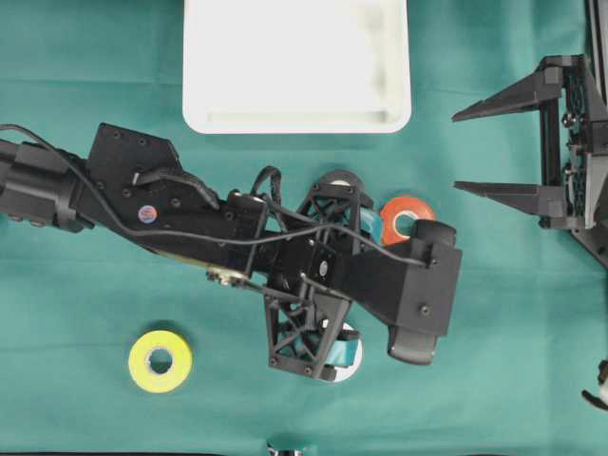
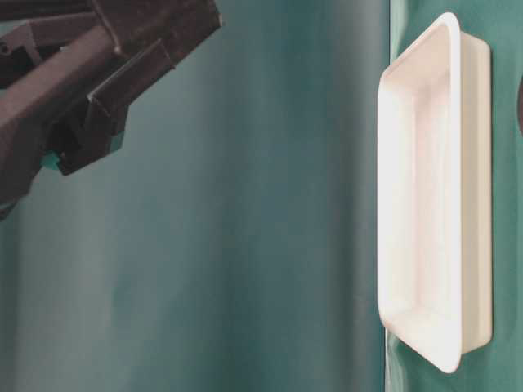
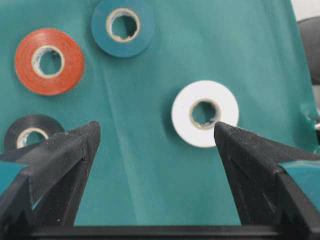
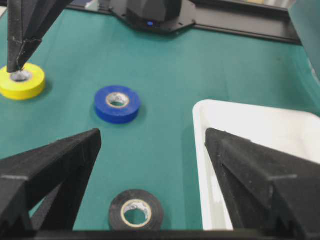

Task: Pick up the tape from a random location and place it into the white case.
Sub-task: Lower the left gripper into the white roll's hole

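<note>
the step in hand looks like the approach: the left gripper (image 3: 156, 135) hangs over a cluster of tape rolls on the green worktop (image 1: 85, 275), its jaws spread wide and holding nothing. in the left wrist view the white tape (image 3: 205, 120) lies flat just ahead of the jaws, its near edge touching or just behind the tip of the jaw on the right side of that view, so it is off centre between them. an orange tape (image 3: 49, 61), a teal tape (image 3: 123, 26) and a black tape (image 3: 30, 134) lie apart from it, further left in that view

the white case (image 1: 296, 119) sits at the far edge of the worktop, apart from all the rolls and with nothing seen in it. the right gripper (image 1: 475, 150) waits at the side, jaws wide and empty

i judge the white roll to be the likely target; the next move would call for shifting the left gripper sideways until the roll sits midway between the jaws, then coming down and closing across its outer rim

the roll rests on a flat face with its core hole pointing straight up. being round, it has no long axis on the worktop, so no wrist turn seems needed; a yellow tape (image 1: 160, 361) lies well off alone
</note>
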Robot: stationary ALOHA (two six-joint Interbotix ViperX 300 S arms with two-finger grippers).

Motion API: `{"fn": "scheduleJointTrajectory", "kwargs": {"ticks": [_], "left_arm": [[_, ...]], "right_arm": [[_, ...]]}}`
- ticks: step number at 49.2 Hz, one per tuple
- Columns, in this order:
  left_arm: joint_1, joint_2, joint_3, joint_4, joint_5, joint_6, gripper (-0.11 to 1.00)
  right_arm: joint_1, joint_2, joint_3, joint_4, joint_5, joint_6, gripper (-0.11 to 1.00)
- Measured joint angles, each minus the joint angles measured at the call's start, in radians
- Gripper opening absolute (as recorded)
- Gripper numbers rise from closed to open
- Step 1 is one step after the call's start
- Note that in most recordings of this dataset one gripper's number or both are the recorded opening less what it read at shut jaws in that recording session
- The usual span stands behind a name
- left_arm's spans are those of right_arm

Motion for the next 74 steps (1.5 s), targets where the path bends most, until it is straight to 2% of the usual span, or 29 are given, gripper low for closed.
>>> {"fn": "scheduleJointTrajectory", "kwargs": {"ticks": [30, 54, 63, 74], "left_arm": [[-0.015, 0.006, 0.015, 0.002, -0.025, -0.002, 1.00], [-0.017, 0.052, 0.147, 0.002, -0.161, -0.002, 1.00], [-0.040, 0.067, 0.163, 0.002, -0.221, 0.000, 1.00], [-0.046, 0.103, 0.170, 0.000, -0.233, -0.002, 1.00]], "right_arm": [[0.000, 0.018, -0.005, -0.002, 0.000, 0.000, 0.92], [0.000, 0.020, -0.005, 0.000, 0.014, -0.002, 0.92], [0.000, 0.023, -0.005, 0.000, 0.015, 0.000, 0.92], [0.002, 0.032, -0.005, 0.000, 0.017, 0.000, 0.92]]}}
